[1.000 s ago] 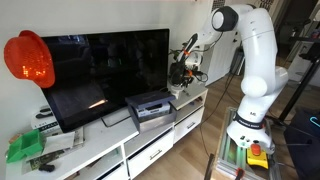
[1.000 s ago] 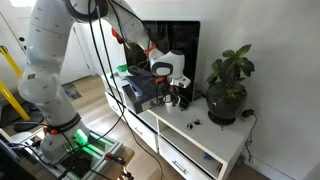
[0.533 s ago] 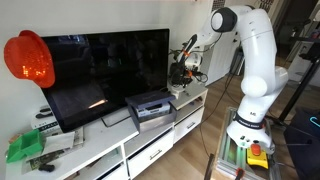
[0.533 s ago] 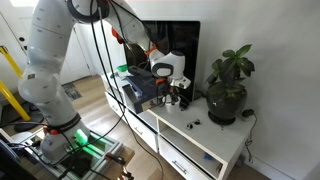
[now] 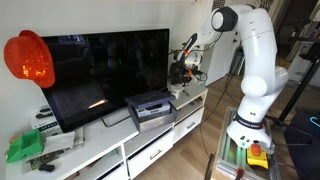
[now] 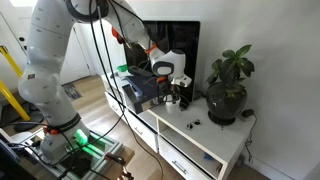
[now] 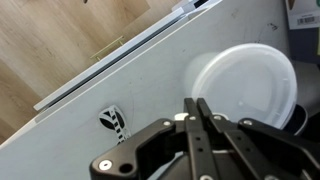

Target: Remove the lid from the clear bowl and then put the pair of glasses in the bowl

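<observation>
Wrist view: small striped item point(image 7: 112, 122) lay on white counter point(image 7: 150, 75), left of fingers point(image 7: 206, 135). Fingers were pressed together, most likely something thin between them, tips over lower-left rim of clear bowl point(image 7: 248, 85); contact unclear. Bowl sat on counter, mostly right of fingers.

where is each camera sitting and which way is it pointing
Exterior view: in front of the white cabinet, near the end with the orange-red object, looking along it past the TV; the whole arm shows.
Exterior view: off the opposite end, by the potted plant, looking back along the cabinet; the arm fills the left.
Wrist view: on the wrist, looking down at the cabinet top and pale round lid; the tool shows, fingers together.
Shared: both exterior views show TV, grey device and arm.
</observation>
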Available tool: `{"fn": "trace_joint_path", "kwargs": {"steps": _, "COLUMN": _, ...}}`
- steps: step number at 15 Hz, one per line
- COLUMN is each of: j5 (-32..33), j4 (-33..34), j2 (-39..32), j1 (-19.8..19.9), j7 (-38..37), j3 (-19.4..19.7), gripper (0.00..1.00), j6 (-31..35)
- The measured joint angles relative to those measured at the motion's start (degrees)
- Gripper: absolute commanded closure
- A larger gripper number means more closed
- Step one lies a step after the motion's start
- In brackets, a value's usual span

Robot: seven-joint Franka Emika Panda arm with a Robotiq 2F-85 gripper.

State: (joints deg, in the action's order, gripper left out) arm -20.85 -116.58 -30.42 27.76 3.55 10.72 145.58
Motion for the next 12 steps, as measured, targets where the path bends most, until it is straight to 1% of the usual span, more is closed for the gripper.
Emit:
{"fn": "trace_joint_path", "kwargs": {"steps": 3, "j5": 0.59, "j4": -0.49, "j2": 2.4, "j1": -0.24, "j7": -0.27, "j3": 1.37, "gripper": 0.98, "j6": -1.06}}
{"fn": "trace_joint_path", "kwargs": {"steps": 7, "j5": 2.38, "j4": -2.83, "j2": 7.56, "j1": -0.18, "j7": -0.14, "j3": 4.94, "gripper": 0.98, "j6": -3.37}}
{"fn": "trace_joint_path", "kwargs": {"steps": 10, "j5": 6.53, "j4": -4.98, "j2": 10.39, "j1": -0.11, "j7": -0.18, "j3": 8.71, "gripper": 0.98, "j6": -6.45}}
{"fn": "trace_joint_path", "kwargs": {"steps": 12, "j5": 10.47, "j4": -6.06, "j2": 10.55, "j1": -0.07, "j7": -1.1, "j3": 11.71, "gripper": 0.98, "j6": -8.45}}
